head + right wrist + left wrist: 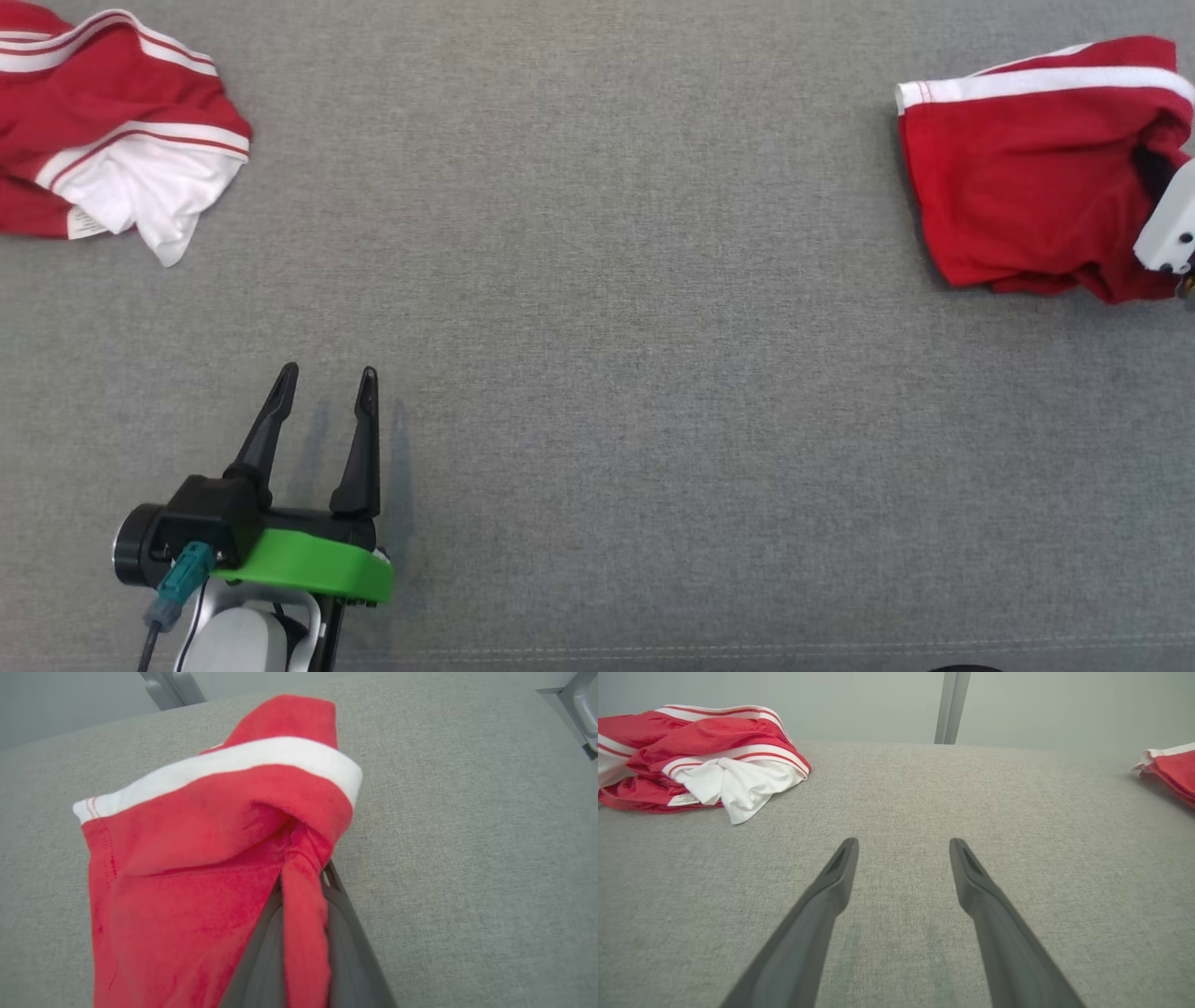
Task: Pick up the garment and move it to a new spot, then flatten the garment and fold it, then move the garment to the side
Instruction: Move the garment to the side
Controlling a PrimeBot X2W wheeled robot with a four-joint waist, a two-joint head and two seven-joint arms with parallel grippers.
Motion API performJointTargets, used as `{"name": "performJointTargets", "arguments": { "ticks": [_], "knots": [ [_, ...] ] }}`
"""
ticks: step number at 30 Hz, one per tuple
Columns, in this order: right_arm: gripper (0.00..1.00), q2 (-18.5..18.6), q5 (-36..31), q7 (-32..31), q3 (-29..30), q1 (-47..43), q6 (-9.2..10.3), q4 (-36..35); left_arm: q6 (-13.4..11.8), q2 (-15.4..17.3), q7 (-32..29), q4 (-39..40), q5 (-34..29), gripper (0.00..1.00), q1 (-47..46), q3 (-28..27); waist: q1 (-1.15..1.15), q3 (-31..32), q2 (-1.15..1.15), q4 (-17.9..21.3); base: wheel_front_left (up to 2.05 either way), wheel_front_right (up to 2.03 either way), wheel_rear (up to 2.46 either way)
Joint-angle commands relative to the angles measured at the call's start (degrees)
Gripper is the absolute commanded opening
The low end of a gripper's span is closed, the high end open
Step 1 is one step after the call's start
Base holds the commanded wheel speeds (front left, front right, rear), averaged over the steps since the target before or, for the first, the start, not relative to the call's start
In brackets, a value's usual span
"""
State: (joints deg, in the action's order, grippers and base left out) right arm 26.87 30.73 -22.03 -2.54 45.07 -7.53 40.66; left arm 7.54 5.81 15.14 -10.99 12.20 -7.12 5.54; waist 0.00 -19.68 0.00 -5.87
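Done: flatten, fold, grab again | right gripper [306, 877] pinched tight on red garment [1018, 177], far right on gray table [607, 280] | left gripper [329, 373] spread wide, holding nothing, near left | Left to do: put aside

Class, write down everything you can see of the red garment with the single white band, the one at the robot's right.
The red garment looks like soft knit cloth, plain red with one white band along a stitched hem. It lies folded, bunched only at the grip, on the grey fabric surface at the far right. The right gripper is shut on a pinched fold at its edge; nothing else touches it.
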Motion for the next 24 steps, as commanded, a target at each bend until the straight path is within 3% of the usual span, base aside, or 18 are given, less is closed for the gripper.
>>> {"name": "performJointTargets", "arguments": {
  "ticks": [1,11,16,24],
  "knots": [
    [0.0,0.4,-1.8,0.2,0.9,1.7,0.08,0.0,-0.1,0.7,0.0,1.2,0.5,1.0,-1.4,0.0,0.0,-4.0,0.0,4.5,0.0,0.0,0.0],
    [0.0,0.9,-8.8,2.7,9.7,2.6,0.08,0.9,-0.1,3.4,0.0,4.0,0.6,1.0,-4.2,3.3,0.0,-9.2,0.0,10.8,0.0,0.0,0.0],
    [0.0,1.9,-13.1,2.8,12.6,3.0,0.08,0.4,-0.1,4.1,0.0,4.3,0.6,1.0,-4.9,3.9,0.0,-10.4,0.0,10.3,0.0,0.0,0.0],
    [0.0,6.4,-23.7,2.8,16.2,5.1,0.09,-2.2,-0.1,5.2,0.0,3.3,0.2,1.0,-5.1,3.8,0.0,-11.2,0.0,5.9,0.0,0.0,0.0]
  ]
}}
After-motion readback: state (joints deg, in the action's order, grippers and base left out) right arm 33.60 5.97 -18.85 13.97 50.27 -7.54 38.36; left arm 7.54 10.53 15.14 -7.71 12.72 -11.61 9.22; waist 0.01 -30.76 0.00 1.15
